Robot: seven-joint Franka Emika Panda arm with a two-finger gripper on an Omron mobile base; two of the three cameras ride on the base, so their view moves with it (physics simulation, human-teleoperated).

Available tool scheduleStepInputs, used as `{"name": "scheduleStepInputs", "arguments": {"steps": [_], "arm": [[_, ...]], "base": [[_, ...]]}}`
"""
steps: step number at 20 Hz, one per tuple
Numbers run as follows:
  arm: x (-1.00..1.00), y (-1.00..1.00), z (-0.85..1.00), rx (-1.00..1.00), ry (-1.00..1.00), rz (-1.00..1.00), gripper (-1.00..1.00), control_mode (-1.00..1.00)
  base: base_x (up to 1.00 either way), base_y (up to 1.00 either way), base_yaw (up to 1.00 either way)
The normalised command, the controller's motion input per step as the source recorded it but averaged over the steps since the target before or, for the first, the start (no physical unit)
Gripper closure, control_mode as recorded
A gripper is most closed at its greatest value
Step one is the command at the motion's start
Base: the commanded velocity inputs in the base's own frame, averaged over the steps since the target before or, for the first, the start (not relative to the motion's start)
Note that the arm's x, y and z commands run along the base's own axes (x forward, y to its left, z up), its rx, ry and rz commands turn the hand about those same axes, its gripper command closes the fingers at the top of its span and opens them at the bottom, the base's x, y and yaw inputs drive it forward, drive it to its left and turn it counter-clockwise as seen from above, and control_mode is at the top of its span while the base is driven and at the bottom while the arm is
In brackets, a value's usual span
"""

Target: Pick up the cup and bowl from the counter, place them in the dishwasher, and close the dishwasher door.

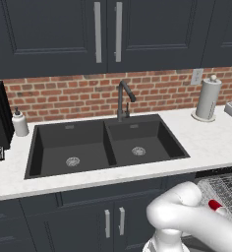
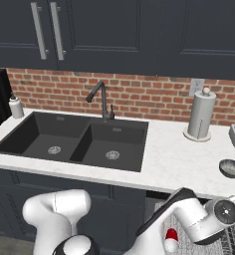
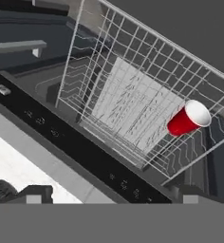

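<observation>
1. The cup (image 3: 189,119) lay on its side in the dishwasher's wire rack (image 3: 133,99), near one corner, white mouth toward the rack edge. In the hand view nothing touched it; it sat free on the wires, so the cup half of the job looked done.
2. Same cup showed as a red spot (image 1: 215,205) in the left base view, just past the white arm (image 1: 187,216), and at (image 2: 172,235) in the right base view, low under the arm's wrist.
3. Gripper: fingertips barely showed at the bottom of the hand view as dark stubs, w/ nothing between them. How wide the jaws stood, can't tell. It held nothing that I could see.
4. Camera looked down on the rack from above and apart from the cup, w/ the dishwasher's dark control strip (image 3: 85,156) and a bit of counter (image 3: 19,166) below. Judged: hand was clear of the rack after the drop, placed so the arm could swing off w/o snagging wires.
5. Bowl (image 2: 232,168) sat upright on the counter (image 2: 179,159), right of the sink (image 2: 79,142) and near the paper-towel roll (image 2: 199,115), close to the arm's wrist and hand. Prob. next target.
6. Rack was pulled out and the appliance open, as it had to be for the bowl; door closing not yet done.
</observation>
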Motion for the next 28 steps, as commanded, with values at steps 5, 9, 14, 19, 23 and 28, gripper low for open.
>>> {"name": "scheduleStepInputs", "arguments": {"steps": [5,9,14,19,23,28], "arm": [[0.67,-0.03,0.45,-0.23,0.02,0.09,-1.00,-1.00],[0.83,0.00,0.40,-0.13,0.18,0.02,-1.00,-1.00],[0.66,0.00,0.44,-0.04,0.30,0.00,-1.00,-1.00],[0.49,-0.01,0.28,-0.04,0.30,0.00,-1.00,-1.00],[0.44,-0.07,0.09,-0.01,0.28,-0.02,-1.00,-1.00],[0.33,-0.03,0.00,0.00,0.22,-0.10,-1.00,-1.00]], "base": [[0.00,0.00,0.00],[0.00,0.00,0.00],[0.00,0.00,0.00],[0.00,0.00,0.00],[0.00,0.00,0.00],[0.00,0.00,0.00]]}}
